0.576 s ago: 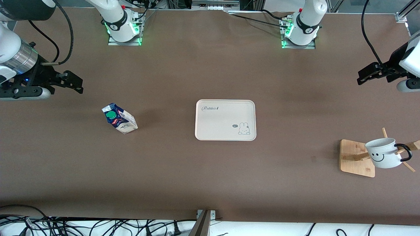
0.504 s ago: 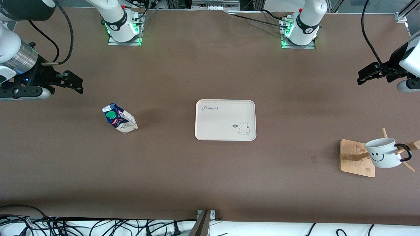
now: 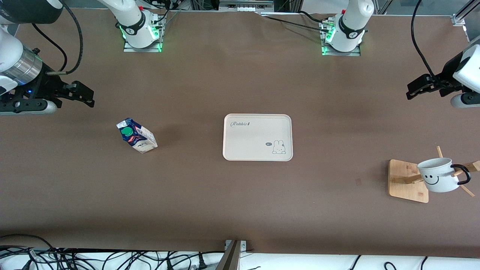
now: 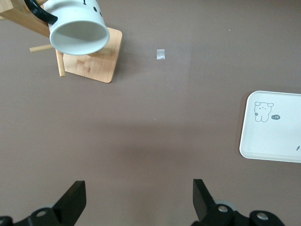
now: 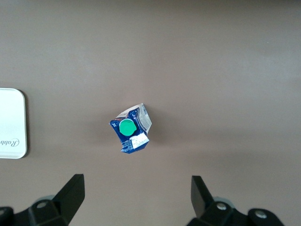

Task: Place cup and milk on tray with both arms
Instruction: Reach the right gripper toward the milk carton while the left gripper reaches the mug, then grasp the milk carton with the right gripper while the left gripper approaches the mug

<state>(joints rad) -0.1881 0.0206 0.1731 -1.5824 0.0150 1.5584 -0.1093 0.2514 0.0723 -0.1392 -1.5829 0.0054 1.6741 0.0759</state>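
both grippers hang spread wide over bare table: left gripper [image 3: 412, 90] near the cup [image 3: 437, 175], right gripper [image 3: 84, 95] near the milk [image 3: 137, 135]; tray [image 3: 257, 155] between.

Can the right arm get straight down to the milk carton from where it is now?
Probably yes. The right gripper hangs open near the milk carton, which stands alone with nothing beside it or above it.

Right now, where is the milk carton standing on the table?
The milk carton stands upright on the bare table toward the right arm's end, apart from the tray, which lies mid-table. The open right gripper hangs nearby, not touching it.
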